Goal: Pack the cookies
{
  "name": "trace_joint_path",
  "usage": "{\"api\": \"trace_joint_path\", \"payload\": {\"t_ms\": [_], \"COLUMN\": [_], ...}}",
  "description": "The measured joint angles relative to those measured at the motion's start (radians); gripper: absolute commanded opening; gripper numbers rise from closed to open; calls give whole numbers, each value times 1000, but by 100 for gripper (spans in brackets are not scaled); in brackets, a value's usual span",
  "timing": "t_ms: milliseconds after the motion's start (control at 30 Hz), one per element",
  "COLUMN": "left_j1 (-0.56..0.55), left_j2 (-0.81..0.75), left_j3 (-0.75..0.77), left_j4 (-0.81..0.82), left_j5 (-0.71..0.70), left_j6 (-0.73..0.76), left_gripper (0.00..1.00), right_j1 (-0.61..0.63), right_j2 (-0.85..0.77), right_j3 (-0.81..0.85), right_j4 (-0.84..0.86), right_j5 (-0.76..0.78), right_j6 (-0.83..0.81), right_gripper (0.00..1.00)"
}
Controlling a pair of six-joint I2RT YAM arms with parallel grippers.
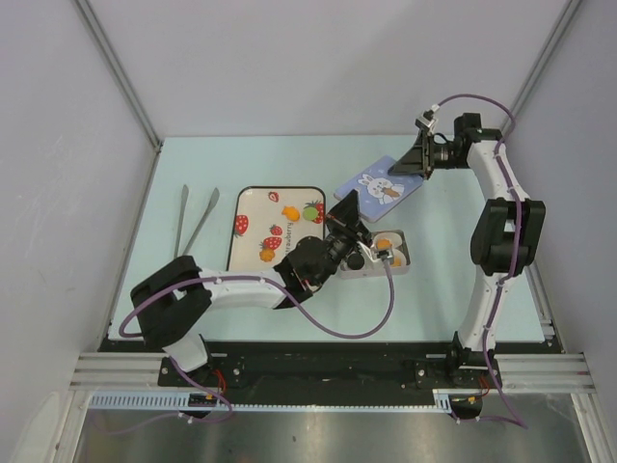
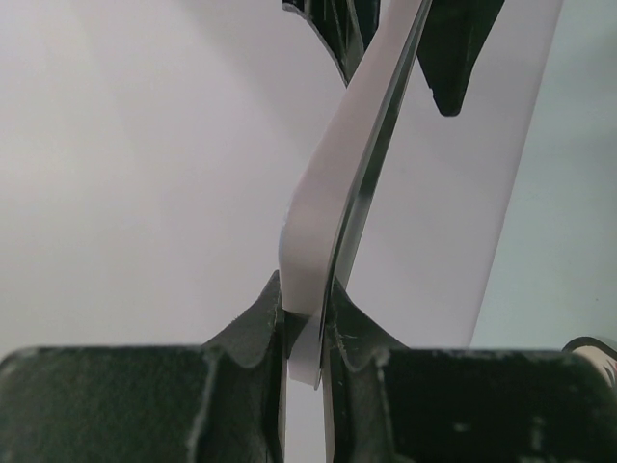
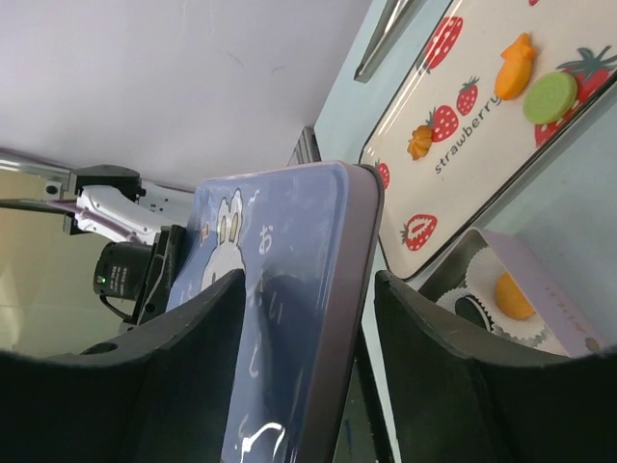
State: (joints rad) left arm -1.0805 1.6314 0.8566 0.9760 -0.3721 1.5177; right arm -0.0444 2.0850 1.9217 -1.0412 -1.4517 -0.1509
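A blue lid with a rabbit picture (image 1: pixel 381 186) hangs tilted above the table, held at one end. My left gripper (image 1: pixel 349 214) is shut on its thin near-left rim (image 2: pixel 328 251). My right gripper (image 1: pixel 421 159) is closing over its far-right edge (image 3: pixel 289 289). Below it stands the open box (image 1: pixel 400 262), holding paper cups with an orange cookie (image 3: pixel 514 296) and a black cookie (image 3: pixel 469 311). The strawberry tray (image 1: pixel 253 207) carries two orange cookies (image 3: pixel 516 66) (image 3: pixel 420 142) and a green disc (image 3: pixel 550 96).
Metal tongs (image 1: pixel 193 220) lie left of the tray. The left arm (image 1: pixel 241 287) stretches across the table's front to the box. Grey walls stand on the left, right and back.
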Motion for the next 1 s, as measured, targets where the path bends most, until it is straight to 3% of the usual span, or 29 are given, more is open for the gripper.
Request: {"api": "trace_joint_path", "payload": {"t_ms": [133, 300, 400, 633, 733, 867, 1000], "left_j1": [-1, -7, -10, -9, -2, 18, 69], "left_j2": [5, 14, 21, 28, 28, 20, -10], "left_j3": [-1, -6, -14, -37, -43, -43, -17], "left_j4": [11, 6, -17, -6, -12, -78, -294], "left_j5": [-2, -2, -13, -37, -62, -98, -109], "left_j6": [4, 1, -2, -46, -94, -215, -419], "left_gripper": [8, 28, 40, 76, 85, 89, 90], "right_j1": [18, 0, -14, -24, -37, -70, -94], "right_j2": [0, -2, -8, -27, -29, -39, -80], "right_j3": [-26, -38, -43, -49, -51, -60, -103], "right_j4": [10, -1, -28, -23, -16, -3, 18], "right_j5": [2, -40, -87, -63, -46, -24, 17], "right_j6": [2, 41, 69, 43, 34, 23, 23], "right_gripper": [39, 13, 2, 0, 0, 0, 0]}}
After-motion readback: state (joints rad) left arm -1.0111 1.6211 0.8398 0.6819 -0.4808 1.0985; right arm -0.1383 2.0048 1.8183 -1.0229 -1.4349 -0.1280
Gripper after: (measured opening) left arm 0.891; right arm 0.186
